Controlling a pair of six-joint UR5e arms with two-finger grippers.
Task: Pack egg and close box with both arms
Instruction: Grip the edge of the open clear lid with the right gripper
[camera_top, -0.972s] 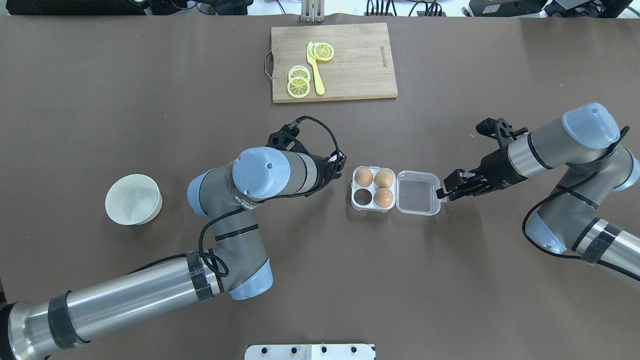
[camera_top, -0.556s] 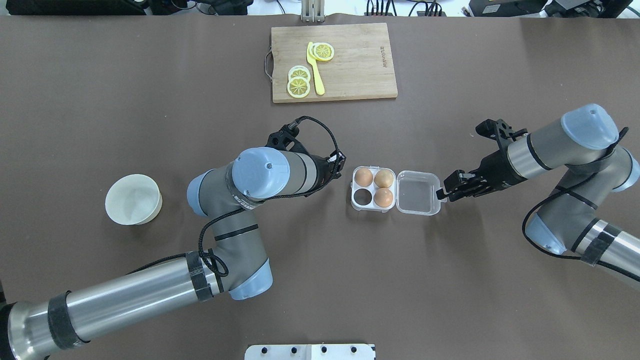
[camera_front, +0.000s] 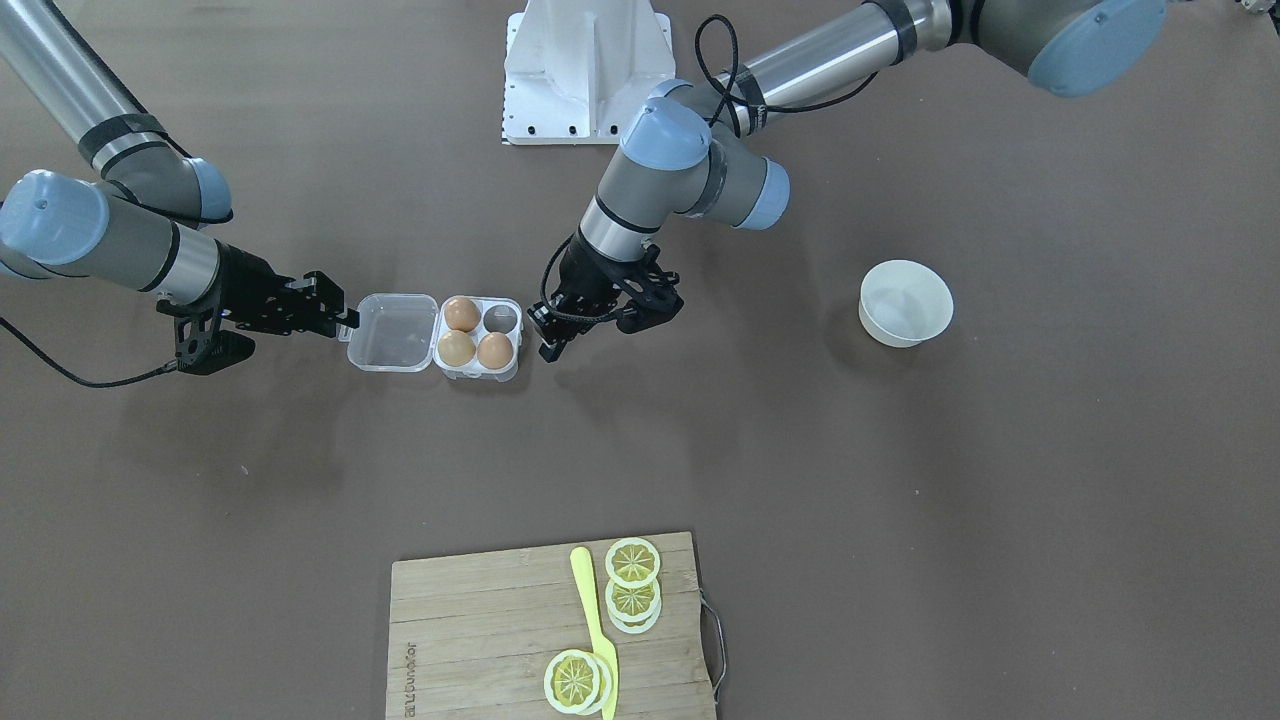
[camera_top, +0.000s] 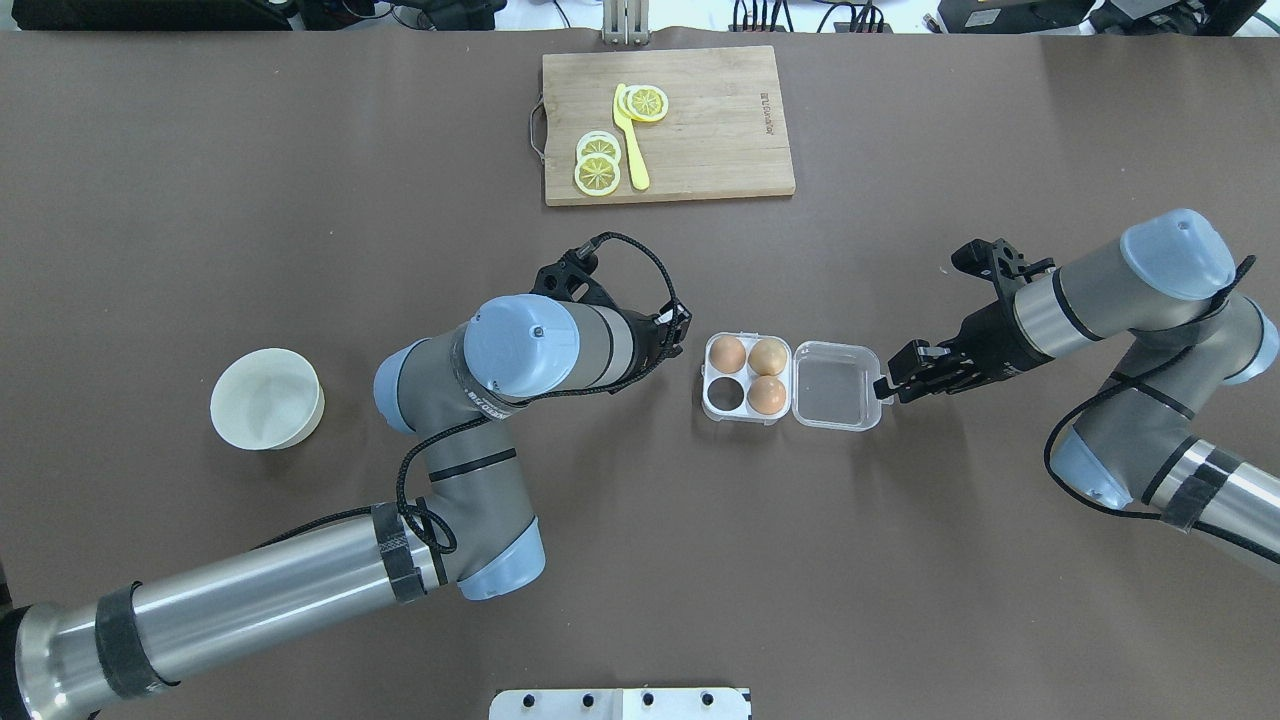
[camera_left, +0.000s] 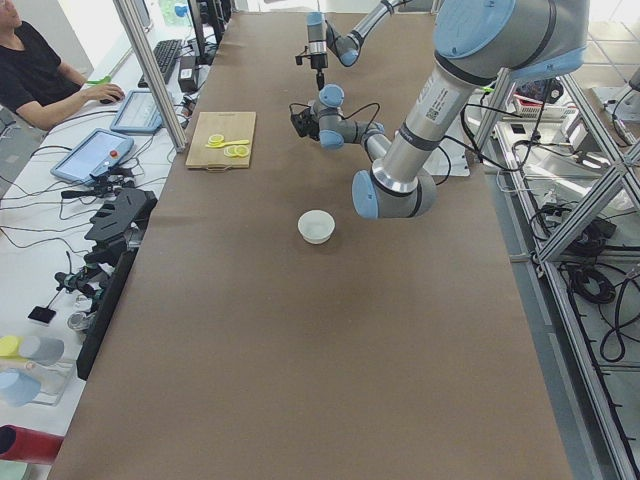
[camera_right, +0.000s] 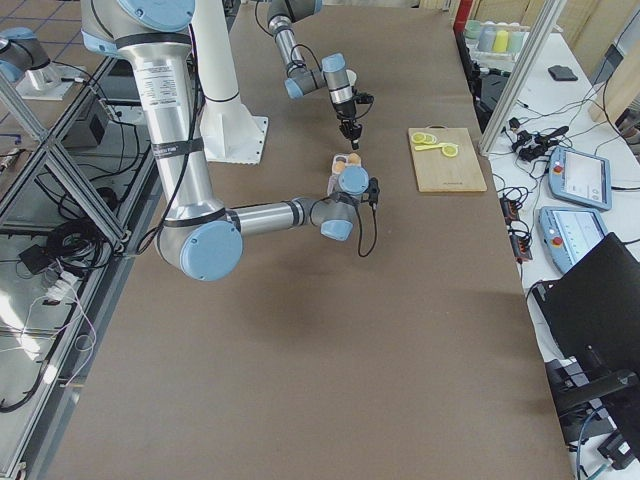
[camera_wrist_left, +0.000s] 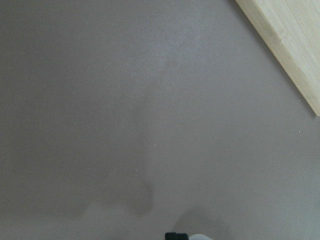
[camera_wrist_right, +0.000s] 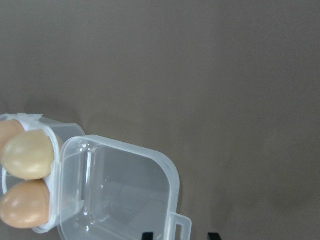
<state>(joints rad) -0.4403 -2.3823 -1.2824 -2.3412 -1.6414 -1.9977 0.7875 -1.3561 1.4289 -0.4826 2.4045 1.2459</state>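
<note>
Lid-closing step, I judge. Left black two-finger tool (camera_front: 543, 333), shut, empty, at 9 o'clock of the clear thin-plastic four-cell egg box (camera_top: 838, 385), should brace the base; right black tool (camera_top: 883, 388), narrowly parted, empty, at 3 o'clock, should pinch squarely, swing slowly. Box slick, springy, open; smooth orange-brown egg (camera_top: 767, 394) seated in its 4 o'clock cell; lid tab (camera_wrist_right: 180, 226) between right fingers (camera_wrist_right: 147, 236).

silver-grey tubular arms (camera_top: 250, 580), pale-blue joint caps (camera_top: 525, 345) (black bands (camera_top: 122, 640) round them)
</note>
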